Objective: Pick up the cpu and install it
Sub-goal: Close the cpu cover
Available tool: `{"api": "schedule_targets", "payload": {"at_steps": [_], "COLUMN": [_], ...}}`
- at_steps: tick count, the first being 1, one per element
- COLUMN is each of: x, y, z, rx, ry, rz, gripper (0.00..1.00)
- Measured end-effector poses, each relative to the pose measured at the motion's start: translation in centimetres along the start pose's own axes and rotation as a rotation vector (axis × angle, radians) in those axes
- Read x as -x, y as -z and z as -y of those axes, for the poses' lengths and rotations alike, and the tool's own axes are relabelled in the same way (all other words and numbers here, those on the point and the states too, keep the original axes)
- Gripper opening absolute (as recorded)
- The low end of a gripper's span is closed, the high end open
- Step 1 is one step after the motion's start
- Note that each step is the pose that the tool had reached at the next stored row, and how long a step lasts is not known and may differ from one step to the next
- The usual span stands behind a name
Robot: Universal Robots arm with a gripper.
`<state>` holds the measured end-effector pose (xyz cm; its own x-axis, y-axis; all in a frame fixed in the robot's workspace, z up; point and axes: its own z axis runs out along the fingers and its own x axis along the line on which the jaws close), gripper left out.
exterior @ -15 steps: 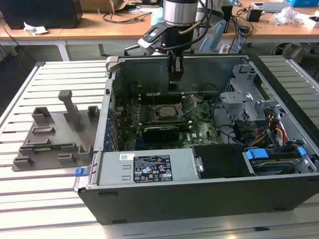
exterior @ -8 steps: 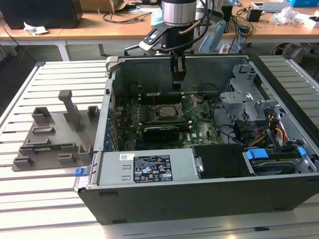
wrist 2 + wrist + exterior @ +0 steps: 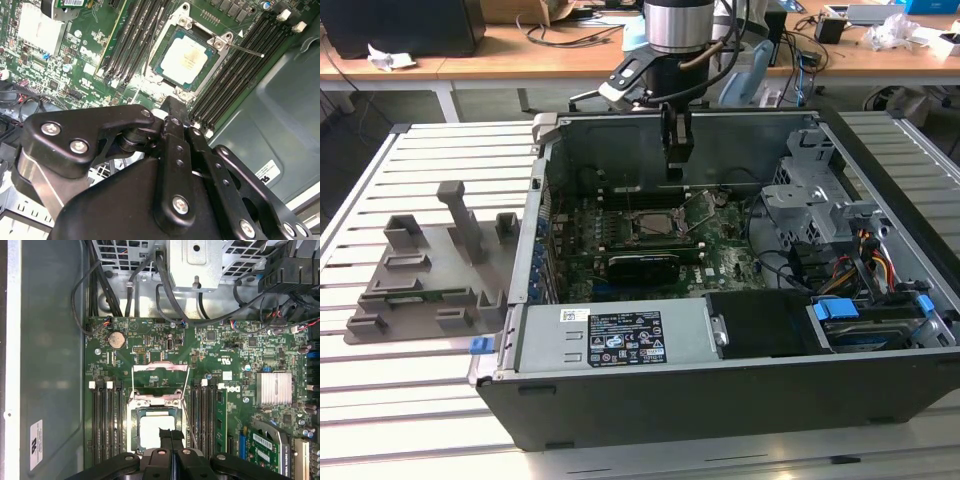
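The cpu (image 3: 185,60) lies flat in the motherboard's socket, its silver top facing up; it also shows in the first wrist view (image 3: 154,426) and in the exterior view (image 3: 653,226). The socket's metal load plate (image 3: 160,367) is flipped up and its thin lever (image 3: 245,49) stands free. My gripper (image 3: 675,168) hangs inside the open computer case (image 3: 560,130), a short way above the socket. Its black fingers (image 3: 165,436) are pressed together with nothing between them, and the tips (image 3: 172,106) sit over one edge of the socket.
Memory slots (image 3: 102,422) flank the socket on both sides. A finned heat sink (image 3: 273,388) and cables (image 3: 100,285) lie nearby. Grey holder blocks (image 3: 430,270) stand outside the case on the exterior view's left. A metal drive cage (image 3: 810,190) fills the case's other end.
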<state>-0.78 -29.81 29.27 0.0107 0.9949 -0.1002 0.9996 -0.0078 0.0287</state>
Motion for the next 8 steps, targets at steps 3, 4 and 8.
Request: {"api": "schedule_targets", "payload": {"at_steps": [3, 4, 8], "x": [-0.01, -0.01, -0.04], "y": [-0.01, -0.01, -0.04], "z": [-0.31, -0.54, -1.47], "rx": [0.0, 0.0001, 0.0], "ry": [0.0, 0.0, 0.0], "rz": [0.0, 0.0001, 0.0001], "gripper": [0.11, 0.11, 0.11]}}
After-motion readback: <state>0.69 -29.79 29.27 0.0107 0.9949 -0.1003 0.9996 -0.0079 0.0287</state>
